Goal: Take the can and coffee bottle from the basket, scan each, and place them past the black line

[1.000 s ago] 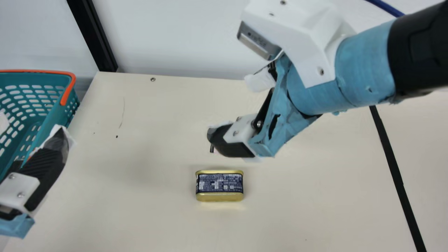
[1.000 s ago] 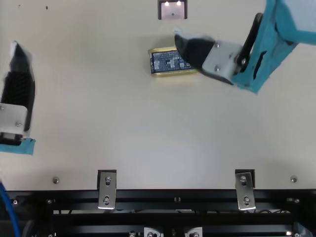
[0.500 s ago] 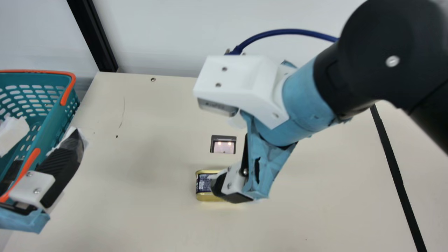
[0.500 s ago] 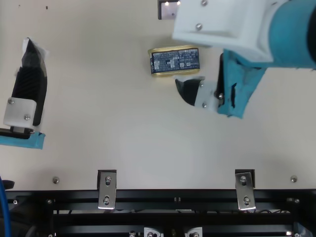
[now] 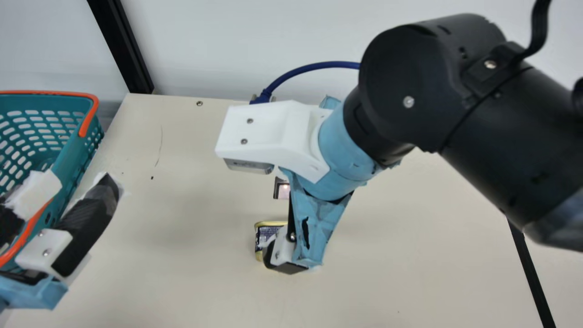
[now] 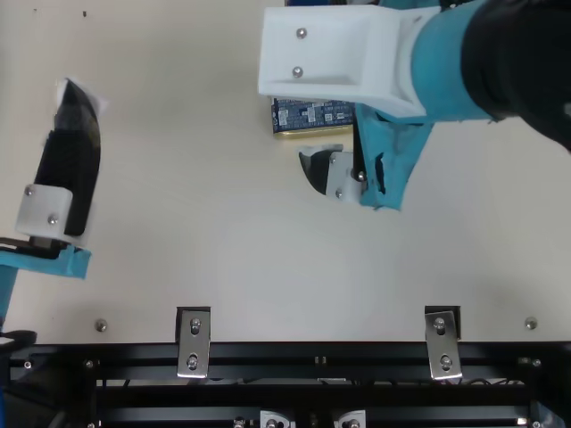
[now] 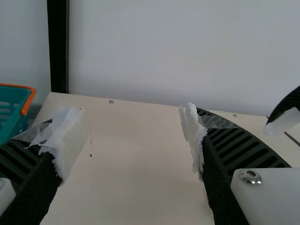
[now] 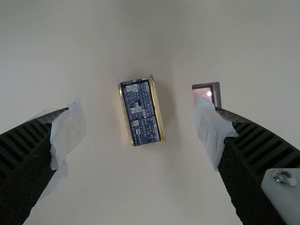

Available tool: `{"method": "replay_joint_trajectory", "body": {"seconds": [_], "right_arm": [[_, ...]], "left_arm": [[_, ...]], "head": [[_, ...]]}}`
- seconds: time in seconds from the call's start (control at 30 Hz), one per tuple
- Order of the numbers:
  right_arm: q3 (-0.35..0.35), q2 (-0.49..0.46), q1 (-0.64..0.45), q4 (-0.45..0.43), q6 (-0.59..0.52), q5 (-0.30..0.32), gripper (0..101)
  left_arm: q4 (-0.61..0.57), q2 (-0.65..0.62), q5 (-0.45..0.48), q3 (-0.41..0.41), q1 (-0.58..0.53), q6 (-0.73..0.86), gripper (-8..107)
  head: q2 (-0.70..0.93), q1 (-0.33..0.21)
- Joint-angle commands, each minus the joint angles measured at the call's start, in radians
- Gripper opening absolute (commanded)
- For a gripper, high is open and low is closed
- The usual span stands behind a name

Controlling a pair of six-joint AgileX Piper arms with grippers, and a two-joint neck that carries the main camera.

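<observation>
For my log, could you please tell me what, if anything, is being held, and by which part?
Nothing is held: the left claw and right claw are open, the can touching neither.

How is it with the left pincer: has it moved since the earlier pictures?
Yes, in the main view the left pincer has moved rightward, closer to the unmoved can.

Open cream table (image 5: 191, 273) is left between the left gripper (image 5: 82, 183) and the can (image 8: 141, 111), which is framed with room on both sides by the right gripper's (image 5: 274, 257) spread fingers. Overhead passage is obstructed by the right arm (image 5: 410, 86); the left gripper's outer side is bounded by the basket (image 5: 96, 109).
</observation>
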Motion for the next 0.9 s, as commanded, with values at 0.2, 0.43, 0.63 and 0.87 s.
{"method": "replay_joint_trajectory", "body": {"seconds": [0.2,0.43,0.63,0.87], "right_arm": [[0.006,0.037,0.013,-0.019,-0.002,0.000,101],[0.018,0.070,0.026,-0.062,-0.008,-0.020,101],[0.037,0.098,0.032,-0.087,-0.014,-0.052,101],[0.074,0.116,0.041,-0.108,-0.015,-0.089,101]], "left_arm": [[0.179,-0.038,0.123,-0.023,0.005,-0.052,90],[0.288,-0.076,0.216,-0.049,0.034,-0.102,90],[0.352,-0.117,0.274,-0.051,0.086,-0.159,90],[0.397,-0.143,0.311,-0.045,0.136,-0.205,90]], "head": [[-0.001,-0.003],[-0.001,-0.003],[-0.001,-0.003],[-0.001,-0.003]]}}
